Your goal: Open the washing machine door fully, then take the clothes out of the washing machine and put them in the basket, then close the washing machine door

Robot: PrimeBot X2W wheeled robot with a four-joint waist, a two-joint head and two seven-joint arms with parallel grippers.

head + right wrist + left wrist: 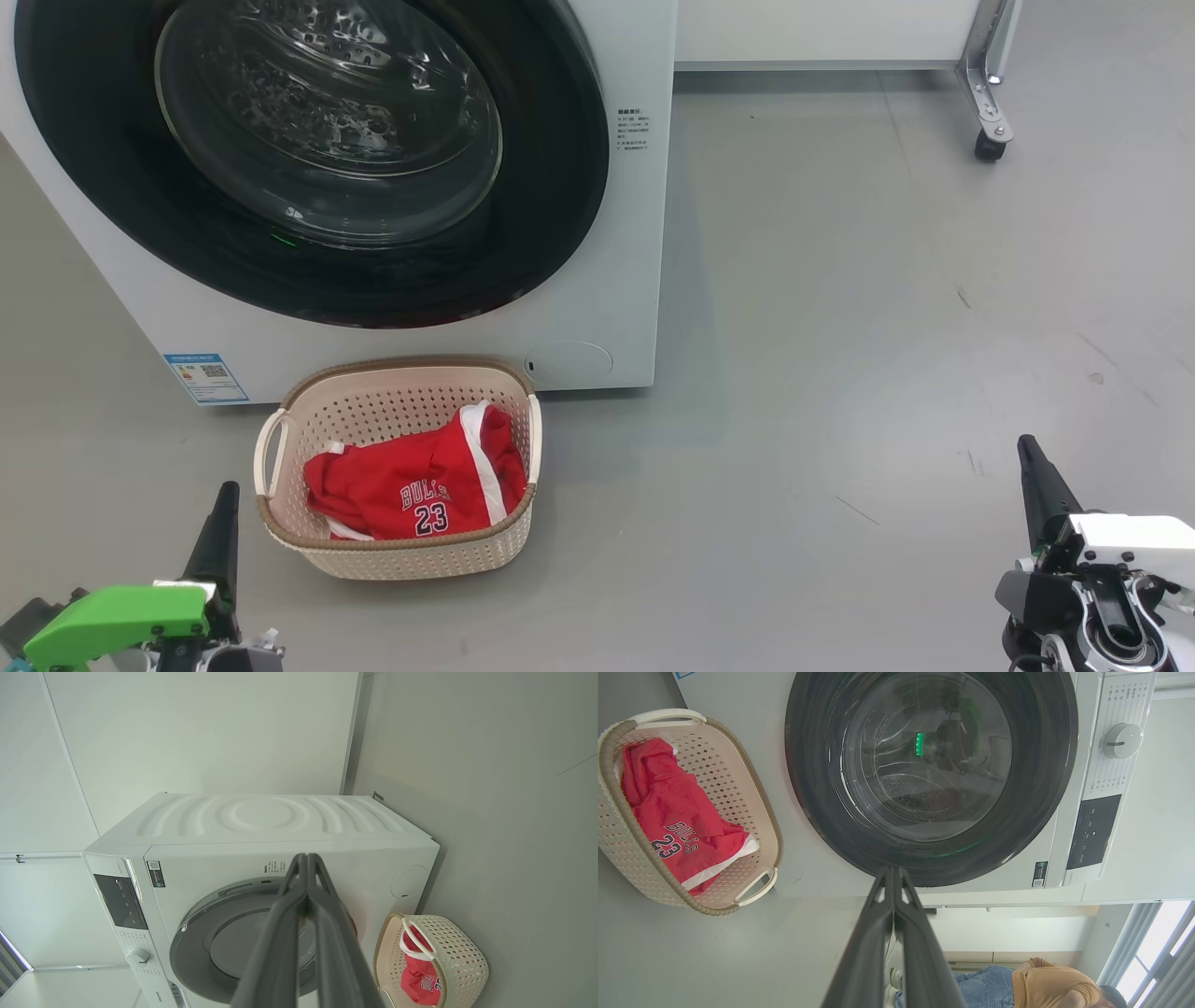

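Only the finish seems left: check the latch and keep both arms low and clear. The left gripper (220,527), two long dark fingers pressed together and empty, hangs just left of the small cream perforated basket (411,364) with brown woven-look rim, and should not nudge it. The crumpled red "BULLS 23" jersey (420,485) with white stripes lies inside. Above, the round glossy black-rimmed glass door (560,187) looks flush on the big white front-loading washer (639,280). Far right, the right gripper (1036,481) is likewise pinched closed and empty.

Head camera looks down at the washing machine door (327,121) and basket (420,555); both rolled wrist cameras, farther back, share them.
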